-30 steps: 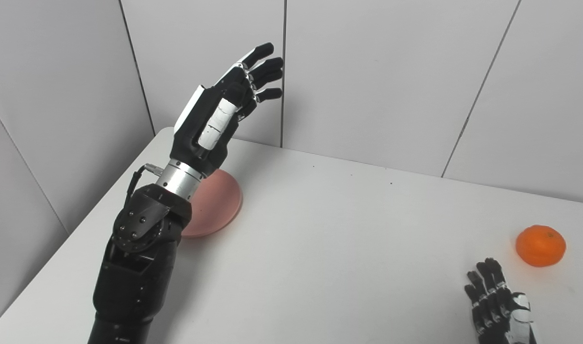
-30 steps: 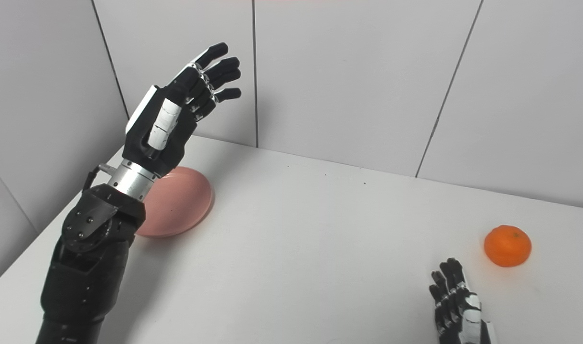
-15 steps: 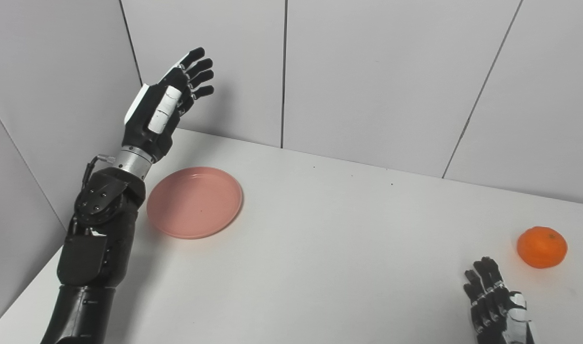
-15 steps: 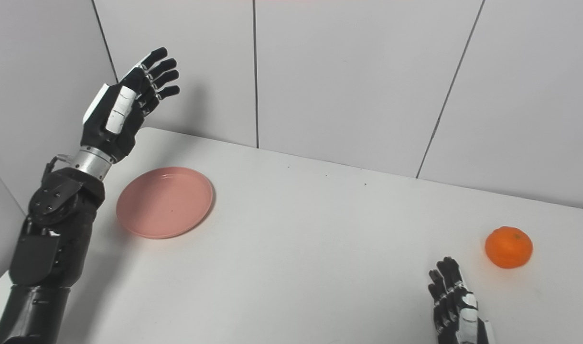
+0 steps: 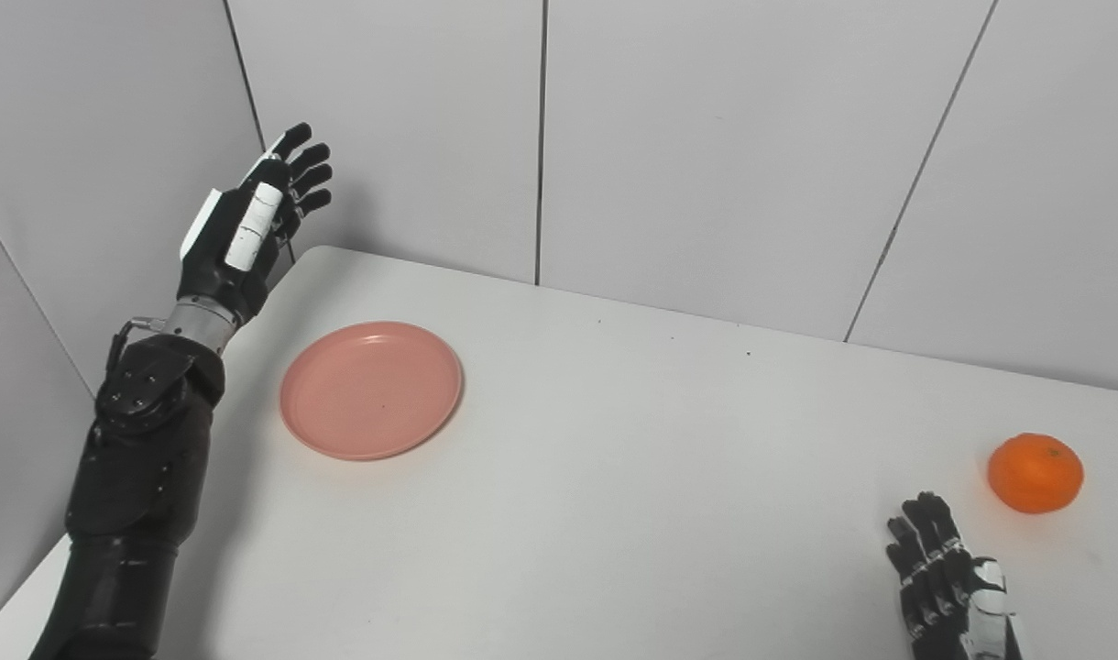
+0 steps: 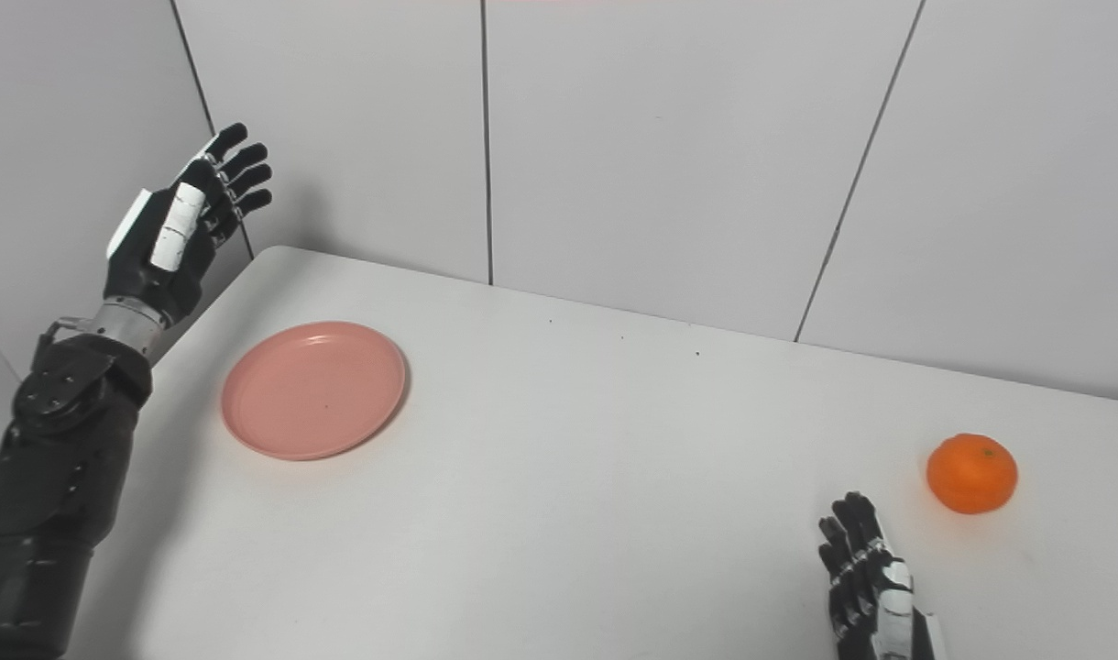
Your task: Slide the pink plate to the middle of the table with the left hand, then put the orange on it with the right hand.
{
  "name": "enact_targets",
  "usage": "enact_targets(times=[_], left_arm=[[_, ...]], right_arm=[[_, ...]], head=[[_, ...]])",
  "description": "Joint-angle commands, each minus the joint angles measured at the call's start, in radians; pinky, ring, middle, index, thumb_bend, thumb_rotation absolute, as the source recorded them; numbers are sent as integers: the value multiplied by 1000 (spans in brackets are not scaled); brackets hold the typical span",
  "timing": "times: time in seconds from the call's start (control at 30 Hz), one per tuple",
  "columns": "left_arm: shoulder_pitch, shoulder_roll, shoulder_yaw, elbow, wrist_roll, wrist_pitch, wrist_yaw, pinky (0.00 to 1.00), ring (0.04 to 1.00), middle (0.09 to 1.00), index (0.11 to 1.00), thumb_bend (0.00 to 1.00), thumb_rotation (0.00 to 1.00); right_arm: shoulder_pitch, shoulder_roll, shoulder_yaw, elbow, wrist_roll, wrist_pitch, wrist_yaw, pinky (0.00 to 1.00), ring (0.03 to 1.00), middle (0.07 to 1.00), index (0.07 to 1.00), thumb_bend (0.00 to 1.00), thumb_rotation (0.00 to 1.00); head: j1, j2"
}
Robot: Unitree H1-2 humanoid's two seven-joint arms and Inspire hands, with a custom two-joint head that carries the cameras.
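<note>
A round pink plate (image 5: 371, 390) lies flat on the white table (image 5: 614, 477), toward its left side. My left hand (image 5: 247, 225) is raised in the air to the left of the plate, beyond the table's left edge, open with fingers stretched upward and holding nothing. An orange (image 5: 1035, 473) sits near the table's right side. My right hand (image 5: 948, 587) rests low at the front right, just short of the orange and to its left, open with fingers spread.
Grey panelled walls (image 5: 706, 156) close in the table at the back and on the left, meeting in a corner behind the left hand. The table's left edge (image 5: 156, 440) runs diagonally under the left forearm.
My left hand has swung left and away from above the plate, uncovering it fully. Plate, orange and right hand have stayed in place.
</note>
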Motion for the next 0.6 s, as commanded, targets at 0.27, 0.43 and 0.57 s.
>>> enact_targets(times=[0.27, 0.43, 0.57], left_arm=[[-18, 11, 13, 107, 15, -67, 28, 851, 925, 940, 950, 968, 812], [-15, -2, 18, 158, 22, -78, 53, 850, 908, 915, 938, 996, 796], [-15, -9, 26, 201, 13, -100, 48, 844, 903, 896, 929, 959, 785]], right_arm=[[28, 12, 6, 43, 9, -32, 5, 983, 921, 930, 920, 711, 988], [29, 11, 8, 41, 11, -33, 9, 989, 921, 933, 923, 711, 999], [30, 15, 7, 39, 12, -27, 4, 992, 918, 929, 916, 726, 990]], head=[[-1, 7], [-5, 13], [-4, 14]])
